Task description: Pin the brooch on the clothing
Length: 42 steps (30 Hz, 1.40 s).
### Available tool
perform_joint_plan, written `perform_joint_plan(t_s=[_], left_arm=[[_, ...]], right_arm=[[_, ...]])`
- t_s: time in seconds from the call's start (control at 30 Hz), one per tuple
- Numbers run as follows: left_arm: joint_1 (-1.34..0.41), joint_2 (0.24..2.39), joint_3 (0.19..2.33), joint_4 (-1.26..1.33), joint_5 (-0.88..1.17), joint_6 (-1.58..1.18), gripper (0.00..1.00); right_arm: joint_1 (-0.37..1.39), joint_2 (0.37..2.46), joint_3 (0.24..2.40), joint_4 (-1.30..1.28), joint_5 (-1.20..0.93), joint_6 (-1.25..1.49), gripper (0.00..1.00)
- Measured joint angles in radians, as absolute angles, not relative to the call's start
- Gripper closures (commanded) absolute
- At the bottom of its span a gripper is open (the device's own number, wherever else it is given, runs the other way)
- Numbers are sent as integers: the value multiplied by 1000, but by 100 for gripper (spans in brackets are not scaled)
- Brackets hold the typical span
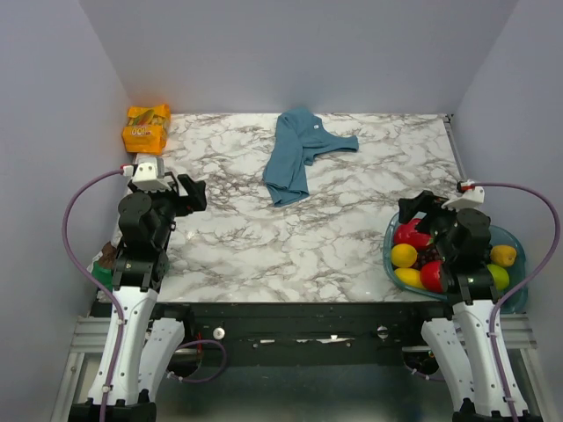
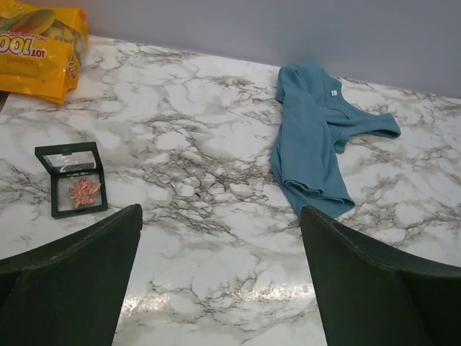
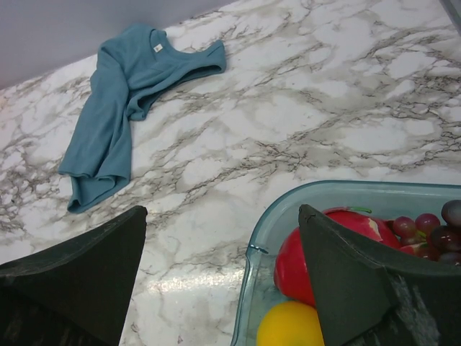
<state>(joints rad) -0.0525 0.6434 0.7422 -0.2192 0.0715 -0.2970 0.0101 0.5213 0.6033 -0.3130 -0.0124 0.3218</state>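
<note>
Walls: plain grey, on three sides.
Table (image 1: 352, 220): glossy white marble pattern.
Clothing (image 1: 292, 158): upper centre of the top view, lying rumpled (probably needs spreading before pinning).
Left gripper (image 2: 220, 216), right gripper (image 3: 223, 216): both spread wide, empty, raised at either side.
Box (image 2: 70, 179): lower left of the left wrist view, cradling the brooch (image 2: 84, 192) for pickup.
</note>
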Motion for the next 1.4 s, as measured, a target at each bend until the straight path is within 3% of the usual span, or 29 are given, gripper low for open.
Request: perform_joint_plan(t_s=[0.53, 0.67, 0.83, 1.1, 1.4], left_arm=[[-130, 690, 749, -193, 210, -228, 1], [-289, 820, 861, -252, 181, -193, 1], [-334, 1011, 1060, -278, 181, -194, 1], [-337, 1118, 1000, -231, 200, -225, 1], [-364, 1156, 970, -296, 171, -213, 1]], right_arm=[[10, 522, 655, -363, -106, 350, 29], [28, 566, 657, -361, -164, 398, 30], [196, 635, 668, -352, -135, 455, 30], [540, 1025, 836, -304, 26, 493, 29], [662, 1577, 1214, -311, 90, 472, 28]])
